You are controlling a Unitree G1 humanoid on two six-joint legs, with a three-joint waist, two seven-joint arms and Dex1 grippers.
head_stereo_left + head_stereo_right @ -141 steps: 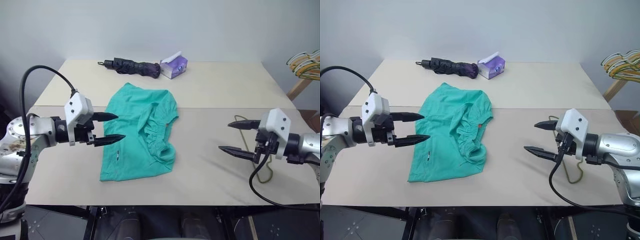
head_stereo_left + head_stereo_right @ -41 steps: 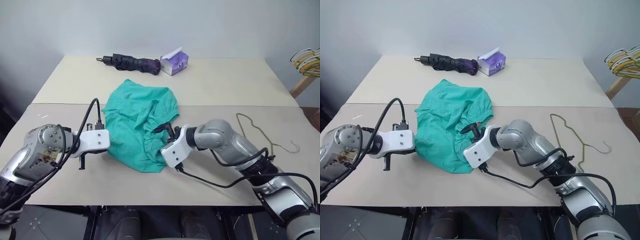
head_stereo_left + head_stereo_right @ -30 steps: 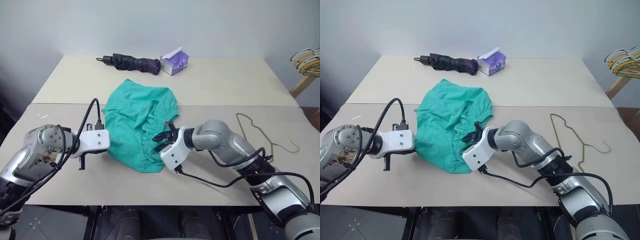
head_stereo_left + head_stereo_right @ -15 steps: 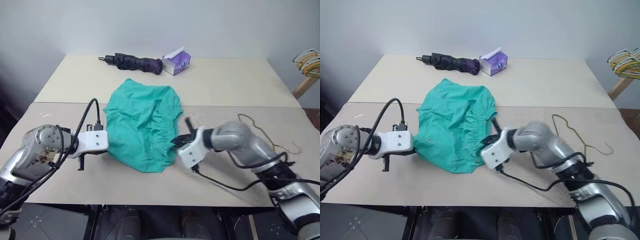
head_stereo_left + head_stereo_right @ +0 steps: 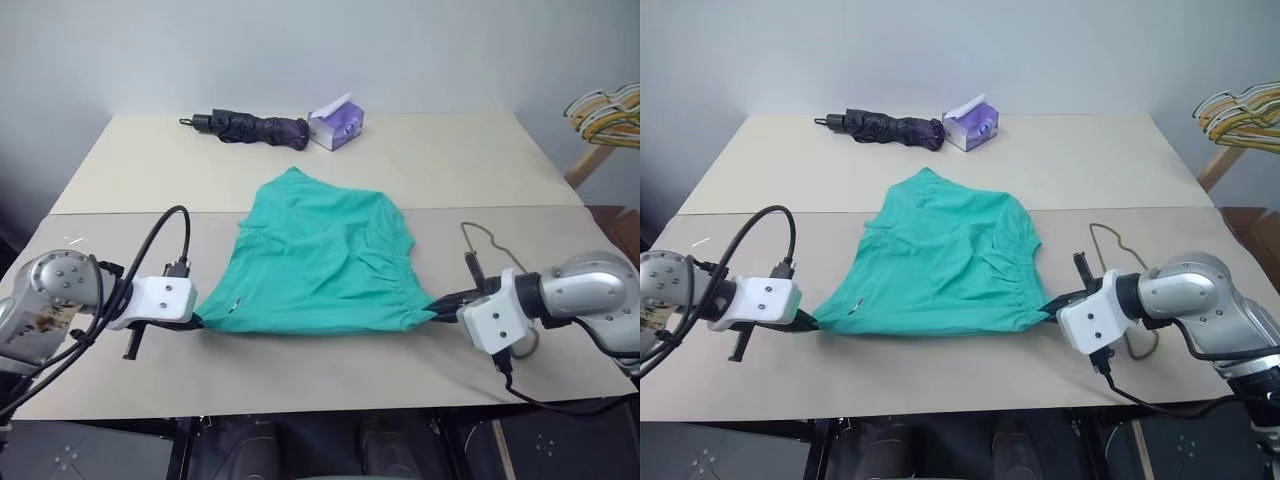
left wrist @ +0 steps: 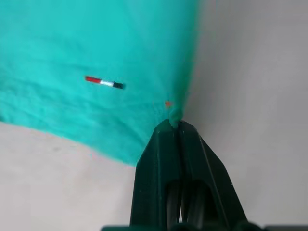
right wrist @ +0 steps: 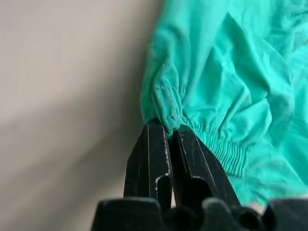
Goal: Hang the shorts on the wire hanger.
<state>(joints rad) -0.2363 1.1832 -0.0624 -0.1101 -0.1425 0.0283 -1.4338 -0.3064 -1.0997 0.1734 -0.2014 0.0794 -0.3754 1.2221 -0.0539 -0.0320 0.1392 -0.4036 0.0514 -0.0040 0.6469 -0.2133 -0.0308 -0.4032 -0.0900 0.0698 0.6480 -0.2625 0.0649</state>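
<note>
Teal-green fabric: the shorts (image 5: 325, 260), far part on the beige table (image 5: 440, 160), near edge lifted off it, stretched between both grippers. Left gripper (image 6: 172, 126): fingers closed on one lower corner of the cloth. Right gripper (image 7: 167, 127): fingers closed on the gathered waistband at the opposite corner. Wire hanger (image 5: 483, 238): lies on the table just beside the right gripper, largely hidden behind that arm. Folded black umbrella (image 5: 245, 127) and purple tissue box (image 5: 336, 125): far edge. Coloured hangers (image 5: 606, 108): on a rack, cut off at the frame edge.
</note>
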